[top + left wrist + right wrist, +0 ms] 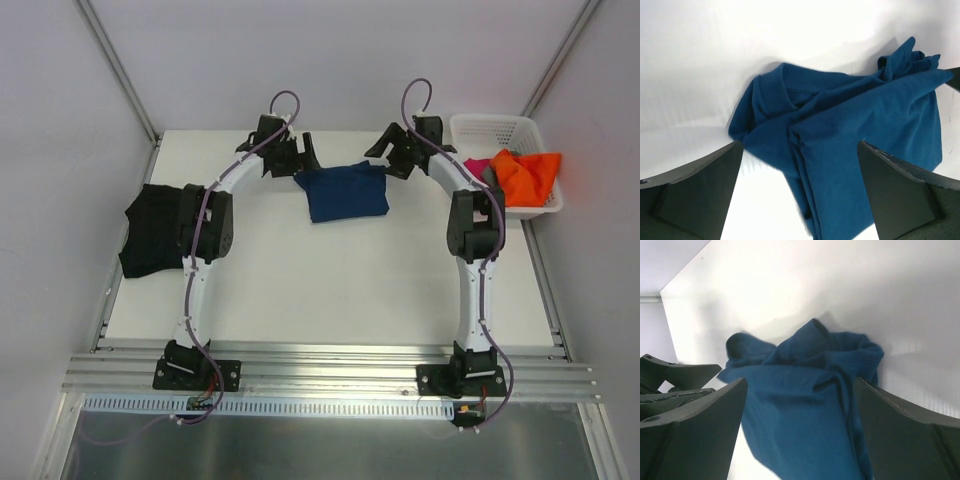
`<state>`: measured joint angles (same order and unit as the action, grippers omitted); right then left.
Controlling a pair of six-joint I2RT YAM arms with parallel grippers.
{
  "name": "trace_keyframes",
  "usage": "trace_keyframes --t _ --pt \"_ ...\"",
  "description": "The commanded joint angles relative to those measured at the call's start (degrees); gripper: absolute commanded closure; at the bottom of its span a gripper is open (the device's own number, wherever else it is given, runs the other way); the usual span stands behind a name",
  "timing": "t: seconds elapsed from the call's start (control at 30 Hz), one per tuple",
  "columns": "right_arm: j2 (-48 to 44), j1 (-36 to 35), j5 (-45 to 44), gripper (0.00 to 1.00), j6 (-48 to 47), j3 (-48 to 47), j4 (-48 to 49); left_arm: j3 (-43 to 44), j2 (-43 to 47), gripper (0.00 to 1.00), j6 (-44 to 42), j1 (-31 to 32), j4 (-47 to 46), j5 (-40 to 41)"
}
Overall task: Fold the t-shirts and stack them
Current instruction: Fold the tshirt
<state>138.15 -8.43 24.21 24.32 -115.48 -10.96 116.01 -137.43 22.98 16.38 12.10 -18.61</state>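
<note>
So, you have the navy blue t-shirt (pixel 346 191) roughly folded at the worktop's far edge; left gripper (pixel 303 157) and right gripper (pixel 388 155) stand wide open beside it, holding nothing; the black t-shirt (pixel 152 230) lies at the left edge, not stacked; the orange t-shirt (pixel 528 175) and magenta t-shirt (pixel 476 166) wait in the basket (pixel 490 125).

The navy t-shirt (pixel 345 192) is seen as soft, matt knitted cloth, creased at its folds, and the black t-shirt (pixel 150 230), orange t-shirt (pixel 530 175) and magenta t-shirt (pixel 476 166) are likewise shown as matt cloth. The table (pixel 330 290) is seen as a smooth white surface with a faint sheen, the basket (pixel 500 128) as white plastic lattice, and the rail (pixel 330 365) as ribbed, dull-silver metal. The fingers (pixel 695 190) of the left hand (pixel 800 145) and right hand (pixel 800 382) are seen as matt black, seemingly plastic.
</note>
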Motion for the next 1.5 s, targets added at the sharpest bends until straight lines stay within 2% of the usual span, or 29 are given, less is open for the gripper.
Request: trace_keyframes --t 0.0,0.23,0.43,0.8,1.1,1.47 --pt "-10.26 -0.01 -0.21 0.09 -1.29 2.09 2.17 -3.49 9.71 0.01 -2.5 -0.56 0.38 2.61" --pt "-15.98 -2.56 1.46 0.1 0.64 7.89 2.52 -10.7 17.27 0.01 -4.0 -1.44 3.63 6.22" --pt "-13.87 -5.02 2.69 0.1 3.89 8.78 1.12 -14.93 17.11 0.01 -0.93 -2.32 6.27 0.95" --pt "-5.87 -5.73 3.04 0.11 6.8 5.01 -0.99 -10.54 8.85 0.01 3.64 -3.64 6.1 -5.46" --pt "-3.06 -5.64 2.86 0.11 7.85 6.93 -1.6 -9.13 1.12 0.01 12.33 -3.81 0.13 -12.23" --pt "-1.04 -5.64 2.42 0.11 9.43 6.85 -1.87 -5.35 -5.48 0.11 14.98 -1.09 -2.78 -14.26"
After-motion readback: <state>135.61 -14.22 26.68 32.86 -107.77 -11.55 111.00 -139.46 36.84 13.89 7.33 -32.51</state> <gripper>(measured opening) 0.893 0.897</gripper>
